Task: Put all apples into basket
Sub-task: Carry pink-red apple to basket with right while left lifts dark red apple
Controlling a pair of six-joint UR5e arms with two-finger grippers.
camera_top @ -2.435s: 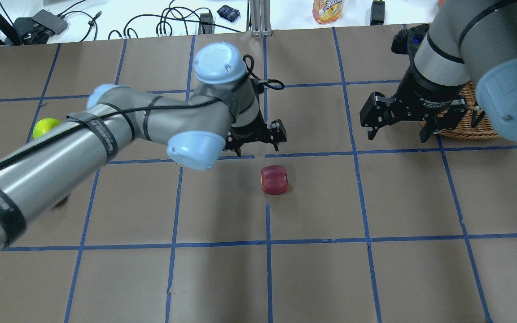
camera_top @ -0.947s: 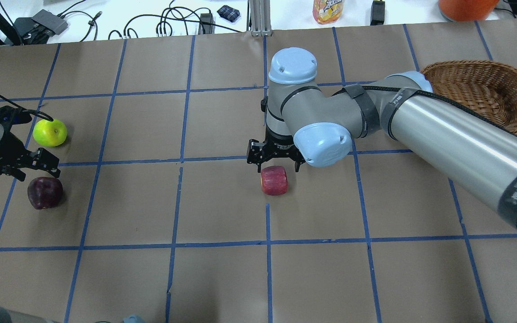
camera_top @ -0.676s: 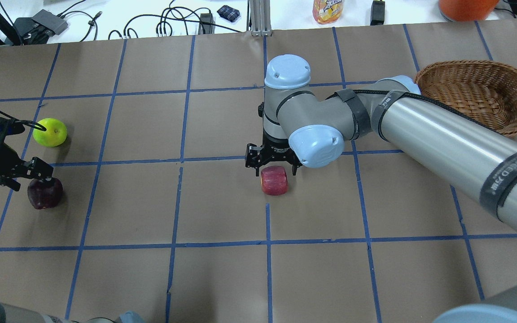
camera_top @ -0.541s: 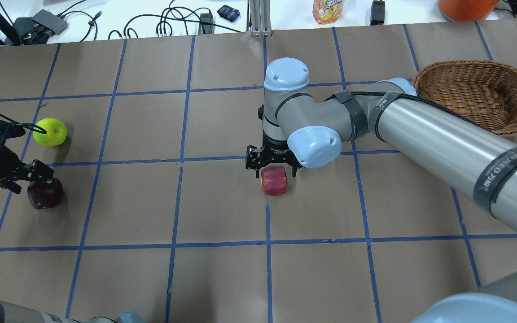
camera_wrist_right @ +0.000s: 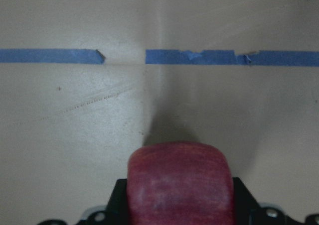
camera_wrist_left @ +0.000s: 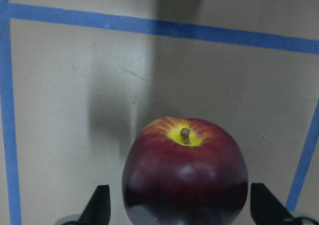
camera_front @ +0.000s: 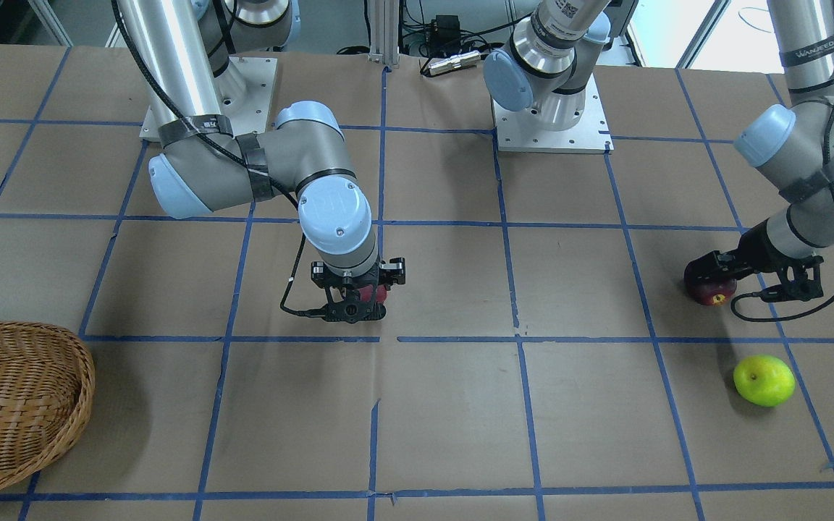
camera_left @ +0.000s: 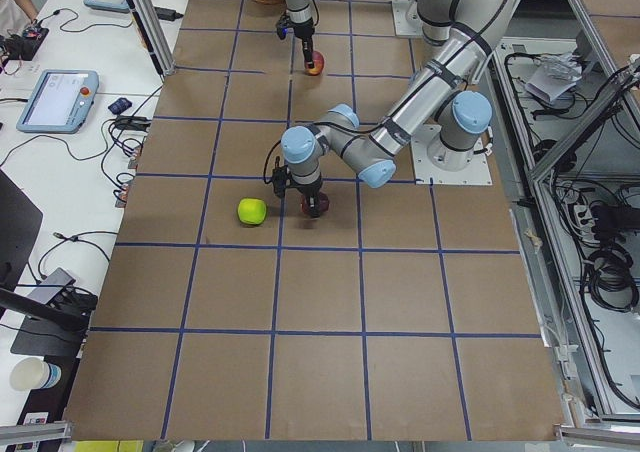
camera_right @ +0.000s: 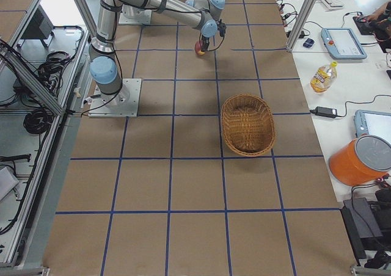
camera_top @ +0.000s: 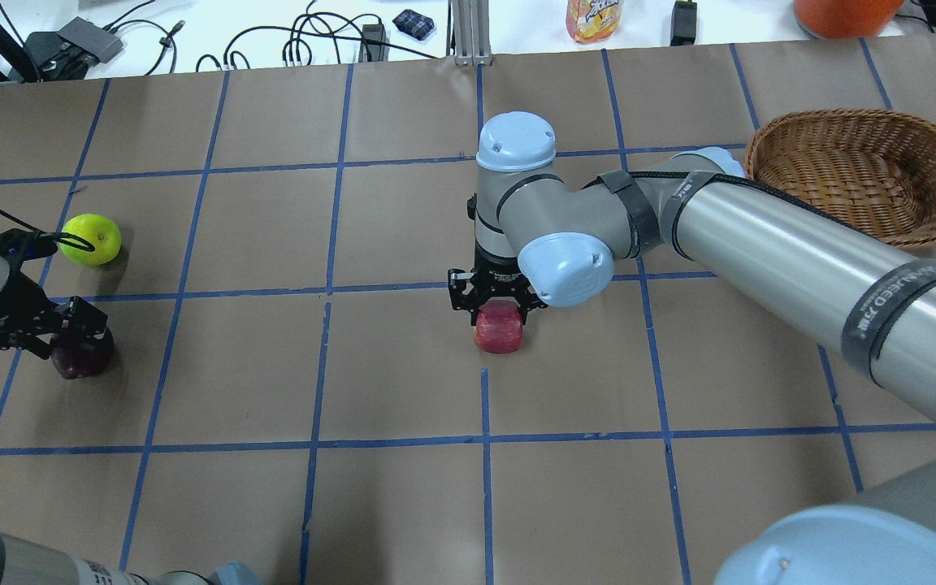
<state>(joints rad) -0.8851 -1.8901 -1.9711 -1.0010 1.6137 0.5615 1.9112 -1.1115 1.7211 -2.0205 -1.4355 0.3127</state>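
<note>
The red apple (camera_top: 499, 329) lies at the table's middle. My right gripper (camera_top: 498, 307) is down over it, and in the right wrist view the dark pads (camera_wrist_right: 121, 200) are on both sides of the apple (camera_wrist_right: 179, 180), which rests on the table. The dark maroon apple (camera_top: 78, 359) lies at the far left. My left gripper (camera_top: 54, 329) straddles it, open, and the left wrist view shows gaps between the fingers (camera_wrist_left: 99, 205) and the apple (camera_wrist_left: 184, 175). The yellow-green apple (camera_top: 91, 240) lies free behind it. The wicker basket (camera_top: 858, 175) stands empty at the back right.
The table is brown paper with a blue tape grid. The right arm's long forearm (camera_top: 801, 260) stretches between the basket and the middle. Cables, a bottle (camera_top: 594, 18) and an orange container lie on the white bench beyond the far edge.
My left arm drew back from the middle to the maroon apple and lowered over it. My right arm swung from the basket to the red apple, lowered, and its fingers began to close around it.
</note>
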